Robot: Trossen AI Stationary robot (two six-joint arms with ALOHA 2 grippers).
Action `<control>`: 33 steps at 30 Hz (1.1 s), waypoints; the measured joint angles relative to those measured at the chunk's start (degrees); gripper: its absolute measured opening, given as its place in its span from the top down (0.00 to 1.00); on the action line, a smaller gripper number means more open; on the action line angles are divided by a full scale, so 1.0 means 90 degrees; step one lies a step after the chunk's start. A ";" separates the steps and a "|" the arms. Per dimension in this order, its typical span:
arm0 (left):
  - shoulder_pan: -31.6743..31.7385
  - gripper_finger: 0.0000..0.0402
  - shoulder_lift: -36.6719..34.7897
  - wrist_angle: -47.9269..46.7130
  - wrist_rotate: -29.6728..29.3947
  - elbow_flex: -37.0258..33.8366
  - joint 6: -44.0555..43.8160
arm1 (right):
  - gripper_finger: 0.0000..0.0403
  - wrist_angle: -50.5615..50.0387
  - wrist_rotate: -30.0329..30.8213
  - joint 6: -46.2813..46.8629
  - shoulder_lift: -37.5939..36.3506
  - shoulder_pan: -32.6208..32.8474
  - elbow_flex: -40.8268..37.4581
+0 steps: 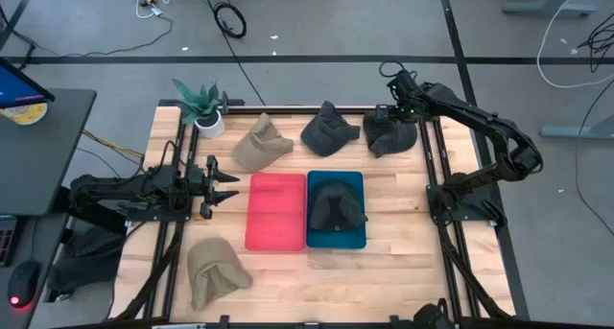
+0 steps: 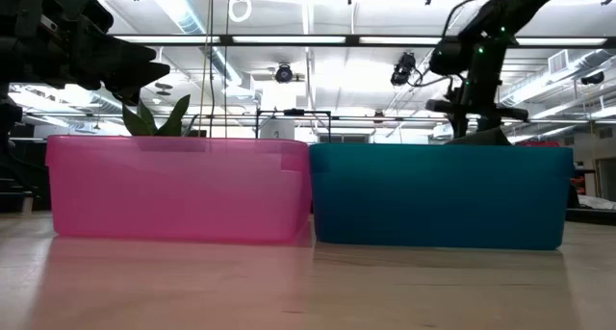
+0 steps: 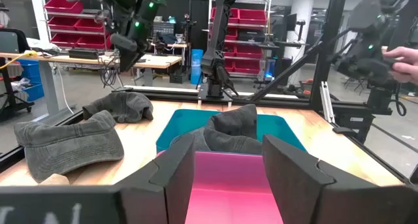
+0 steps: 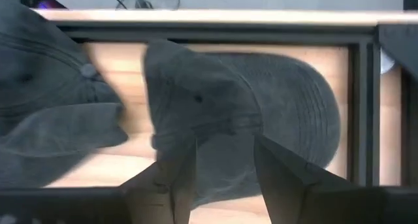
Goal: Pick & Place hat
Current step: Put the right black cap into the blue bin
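1. The dark hat (image 1: 389,135) you are after lies at the far right corner of the surface (image 1: 403,262), just inside the black frame rail (image 1: 436,166). The right end effector (image 1: 391,112) hangs directly over it; in the right wrist view its fingers (image 4: 171,175) stand part-way apart with the hat's crown (image 4: 196,113) between them, though you cannot tell whether they touch the fabric.
2. Just beside it, toward the middle of the far edge, lies a second dark hat (image 1: 329,129), close enough to crowd that side.
3. Further along the far edge you have a tan hat (image 1: 259,145) and a potted plant (image 1: 203,106).
4. In the middle, the pink bin (image 1: 276,211) and teal bin (image 1: 357,235) sit side by side, touching; the teal one holds another dark hat (image 1: 334,206).
5. A second tan hat (image 1: 215,271) lies near the front left corner.
6. The left end effector (image 1: 228,186) waits beside the pink bin, its fingers part-way apart.
7. In the low view the bins block every hat.
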 joint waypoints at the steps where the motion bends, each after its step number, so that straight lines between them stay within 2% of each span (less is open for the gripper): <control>1: 0.0001 0.54 0.0000 0.0000 0.0000 0.0001 0.0000 | 0.62 -0.0001 -0.0036 -0.0019 0.0000 -0.0078 -0.0056; 15: 0.0000 0.54 0.0000 0.0000 0.0002 0.0000 0.0002 | 0.62 0.0609 -0.0257 -0.0173 0.0135 -0.0379 -0.0493; 33: 0.0002 0.54 0.0000 0.0000 0.0001 0.0000 0.0002 | 0.62 0.0996 -0.0257 -0.0223 0.1385 -0.0555 -0.0493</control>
